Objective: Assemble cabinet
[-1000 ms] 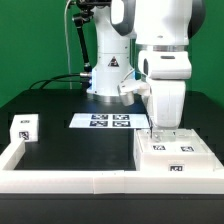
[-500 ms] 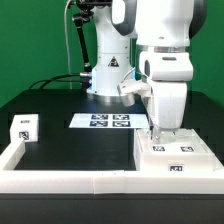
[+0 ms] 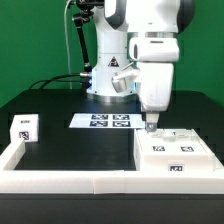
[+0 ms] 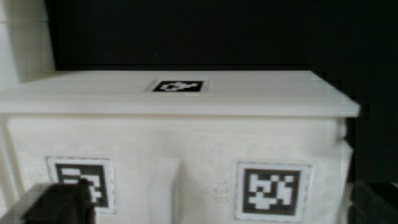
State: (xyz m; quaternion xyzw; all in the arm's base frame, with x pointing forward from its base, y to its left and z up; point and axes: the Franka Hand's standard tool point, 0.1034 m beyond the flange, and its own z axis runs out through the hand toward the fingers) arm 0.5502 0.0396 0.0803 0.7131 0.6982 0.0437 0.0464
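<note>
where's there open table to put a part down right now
The widest bare patch is the black table between the small white tagged piece and the cabinet, bordered by the marker board behind and the low white wall in front. The exterior view's right is crowded: the gripper hangs at the cabinet's far corner.

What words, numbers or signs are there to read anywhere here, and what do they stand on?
No words, brands or numbers can be read in either view.
Square tags on the cabinet and on the marker board: black-and-white patterns, not letters.
Triangular sign on the arm: a dark triangle, its symbol too small to read.
</note>
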